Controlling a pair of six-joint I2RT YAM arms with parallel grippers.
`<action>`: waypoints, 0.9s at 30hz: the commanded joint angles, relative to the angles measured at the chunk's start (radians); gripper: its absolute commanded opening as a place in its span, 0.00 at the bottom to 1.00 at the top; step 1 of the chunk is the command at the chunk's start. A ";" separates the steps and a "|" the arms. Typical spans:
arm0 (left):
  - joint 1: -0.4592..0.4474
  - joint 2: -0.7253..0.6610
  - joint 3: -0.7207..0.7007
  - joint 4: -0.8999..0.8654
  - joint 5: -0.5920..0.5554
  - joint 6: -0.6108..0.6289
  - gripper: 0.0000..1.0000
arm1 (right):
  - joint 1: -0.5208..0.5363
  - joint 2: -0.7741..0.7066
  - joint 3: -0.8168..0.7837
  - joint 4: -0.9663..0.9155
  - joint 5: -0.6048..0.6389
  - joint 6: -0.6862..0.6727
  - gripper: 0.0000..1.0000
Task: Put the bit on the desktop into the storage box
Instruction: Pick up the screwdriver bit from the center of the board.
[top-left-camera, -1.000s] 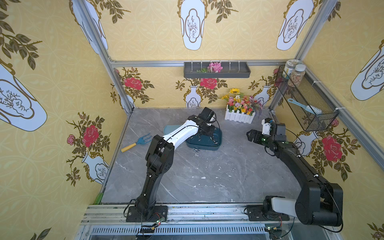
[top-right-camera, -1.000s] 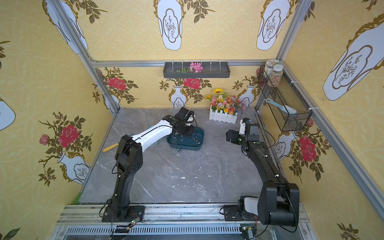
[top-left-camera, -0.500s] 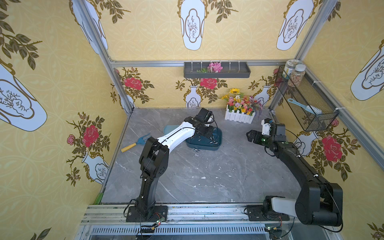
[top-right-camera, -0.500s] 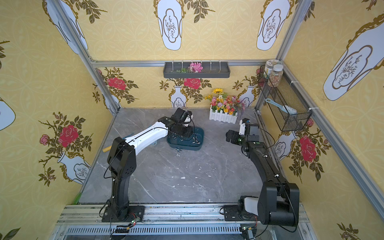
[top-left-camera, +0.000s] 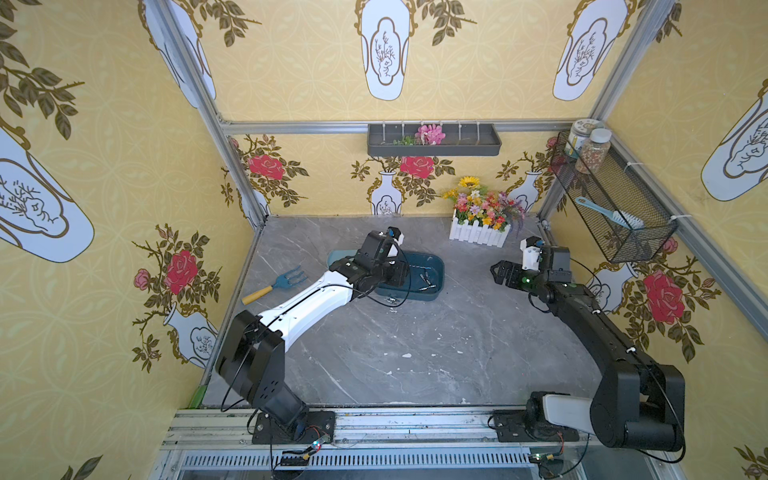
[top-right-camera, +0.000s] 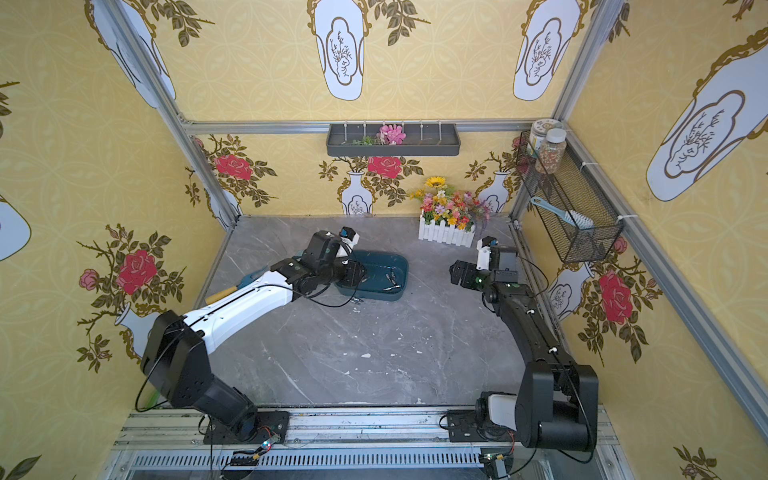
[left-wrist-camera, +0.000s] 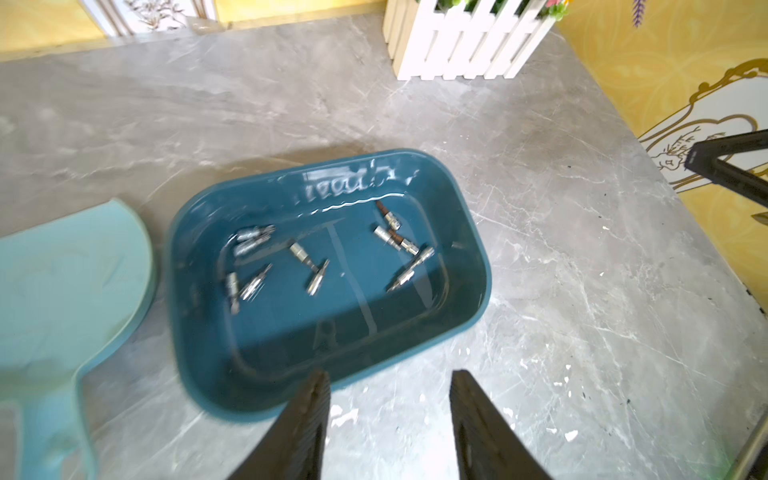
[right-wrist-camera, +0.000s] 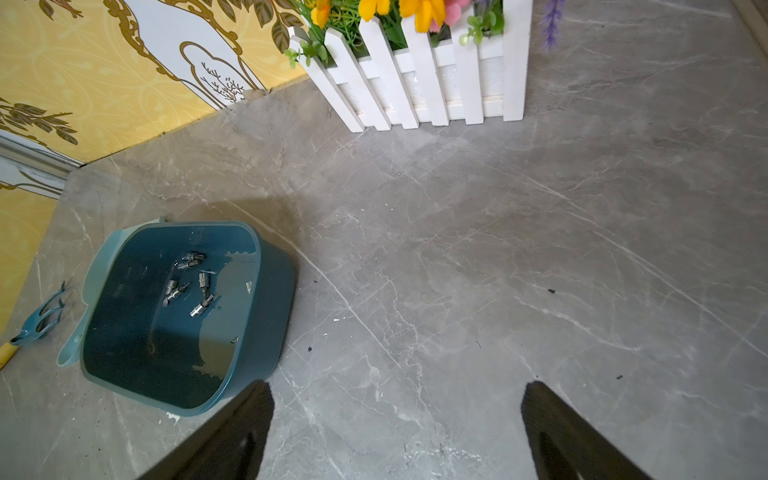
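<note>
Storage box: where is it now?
In a top view, the storage box sits toward the back of the desktop, beside the light blue dustpan, under the left pincer.

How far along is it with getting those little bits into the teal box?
Done: several bits lie in the storage box. In hand: nothing; the left fingers stand open near its front rim, the right fingers open aside. Left: what looks like one bit on the desktop before the box.

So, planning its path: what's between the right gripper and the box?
Only bare desktop with a few flecks separates the right gripper and the box, as the right wrist view and both top views show.
</note>
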 joint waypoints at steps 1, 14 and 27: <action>0.023 -0.088 -0.101 0.122 -0.019 -0.031 0.54 | 0.004 0.004 0.002 0.045 -0.026 -0.011 0.97; 0.137 -0.454 -0.476 0.371 -0.058 -0.146 0.73 | 0.150 0.036 0.078 -0.059 -0.051 -0.054 0.97; 0.227 -0.542 -0.574 0.418 -0.018 -0.289 0.78 | 0.301 0.063 0.226 -0.280 -0.029 -0.103 0.97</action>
